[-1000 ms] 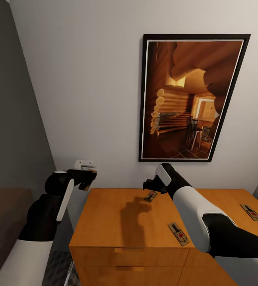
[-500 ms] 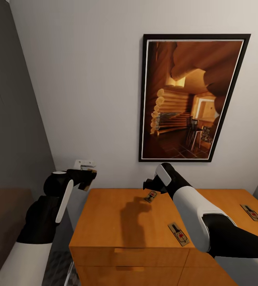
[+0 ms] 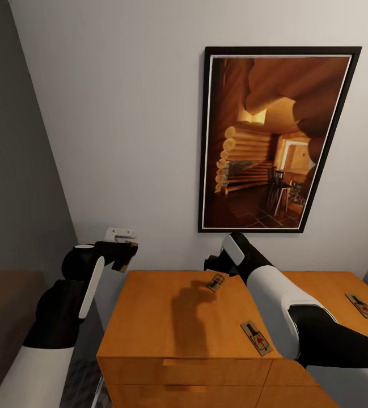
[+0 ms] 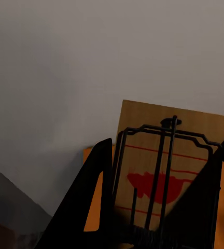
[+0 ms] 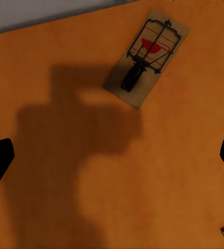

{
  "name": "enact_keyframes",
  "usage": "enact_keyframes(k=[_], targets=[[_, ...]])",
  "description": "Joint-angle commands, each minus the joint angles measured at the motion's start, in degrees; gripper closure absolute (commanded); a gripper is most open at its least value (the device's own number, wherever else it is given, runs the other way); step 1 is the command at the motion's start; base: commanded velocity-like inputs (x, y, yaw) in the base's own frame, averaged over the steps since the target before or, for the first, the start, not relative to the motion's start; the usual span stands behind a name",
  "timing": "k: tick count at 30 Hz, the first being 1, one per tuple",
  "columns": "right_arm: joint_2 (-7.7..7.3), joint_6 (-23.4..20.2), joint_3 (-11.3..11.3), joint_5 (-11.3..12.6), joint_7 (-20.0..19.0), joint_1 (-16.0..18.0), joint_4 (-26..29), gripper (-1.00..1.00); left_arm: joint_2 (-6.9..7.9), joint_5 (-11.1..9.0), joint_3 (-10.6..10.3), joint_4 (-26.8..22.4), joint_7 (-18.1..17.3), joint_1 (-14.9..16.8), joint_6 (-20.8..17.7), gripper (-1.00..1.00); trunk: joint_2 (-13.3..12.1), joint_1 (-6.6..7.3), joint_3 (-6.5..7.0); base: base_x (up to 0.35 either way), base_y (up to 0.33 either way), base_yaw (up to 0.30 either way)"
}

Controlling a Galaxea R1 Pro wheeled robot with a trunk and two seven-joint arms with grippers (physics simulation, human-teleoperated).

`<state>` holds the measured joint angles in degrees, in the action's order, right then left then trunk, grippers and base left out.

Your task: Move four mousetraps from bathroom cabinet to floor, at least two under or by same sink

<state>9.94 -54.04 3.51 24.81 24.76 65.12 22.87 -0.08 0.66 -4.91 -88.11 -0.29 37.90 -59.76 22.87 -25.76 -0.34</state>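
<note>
Our left gripper [image 4: 158, 207] grips one mousetrap [image 4: 166, 171], held off the cabinet's [image 3: 166, 317] left end. Our right gripper [image 3: 211, 264] hovers with fingers spread above a second mousetrap [image 5: 146, 57] near the cabinet's back edge. Two more mousetraps [image 3: 256, 338] [image 3: 360, 306] lie on the cabinet top, though the far one looks small and blurred.

The head view looks down over the cabinet [image 3: 172, 317] top; the right wrist view faces it close up.
</note>
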Motion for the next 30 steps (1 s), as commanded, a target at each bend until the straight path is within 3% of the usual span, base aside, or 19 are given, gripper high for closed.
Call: enact_keyframes(k=[1,30], targets=[[0.05,-0.1,0.4,0.3,0.5,0.0,0.1,-1.0,-0.01,0.1,0.0,-0.1,-0.1,0.0,-0.2,1.0,0.1,-0.03,-0.04,0.009,0.0,0.0],[0.05,-0.2,0.4,0.2,0.6,0.0,-0.4,-1.0,-0.01,0.1,0.0,-0.1,-0.1,0.0,-0.2,1.0,0.1,-0.03,-0.04,0.001,0.0,0.0]])
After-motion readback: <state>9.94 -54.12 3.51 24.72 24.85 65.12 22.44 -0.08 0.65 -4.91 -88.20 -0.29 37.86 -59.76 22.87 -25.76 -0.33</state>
